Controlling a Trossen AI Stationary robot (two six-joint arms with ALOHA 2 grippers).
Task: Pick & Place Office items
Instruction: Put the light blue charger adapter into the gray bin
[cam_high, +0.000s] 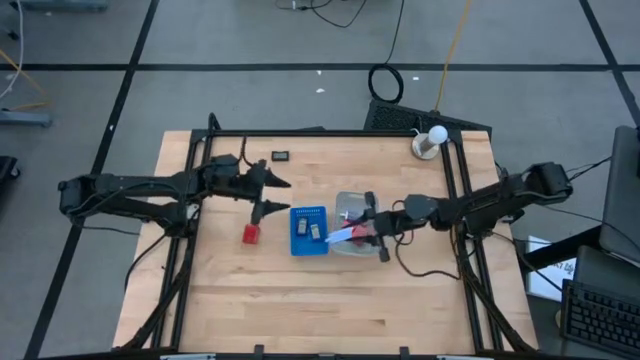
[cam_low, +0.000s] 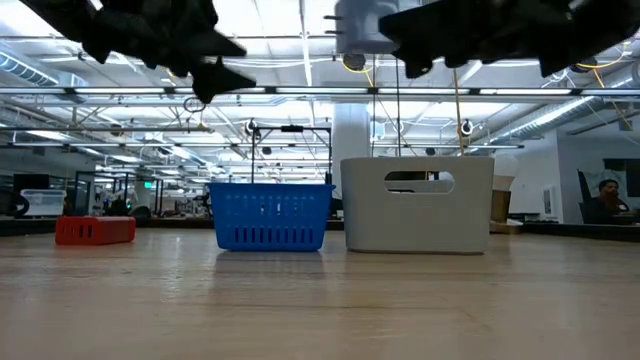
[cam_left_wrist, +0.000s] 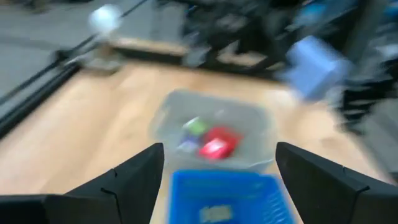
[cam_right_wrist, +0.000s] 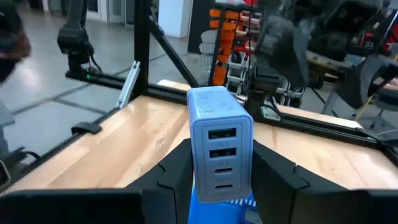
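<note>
Mid-table (cam_high: 200, 300), the right gripper (cam_high: 368, 226) clamps a blue charger (cam_right_wrist: 219, 149) above the bin (cam_low: 417, 205); it may slip. The left gripper (cam_high: 278, 196) hangs open.

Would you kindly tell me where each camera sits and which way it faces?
High: overhead, straight down on table, both arms, blue tray, clear tray.
Low: tabletop height, level across to the room; arms overhead.
Left wrist: on the left arm, between its open left claw toward both trays.
Right wrist: on the right arm; right claw clamps a pale blue charger.
Shared: high and low both show the red block.
</note>
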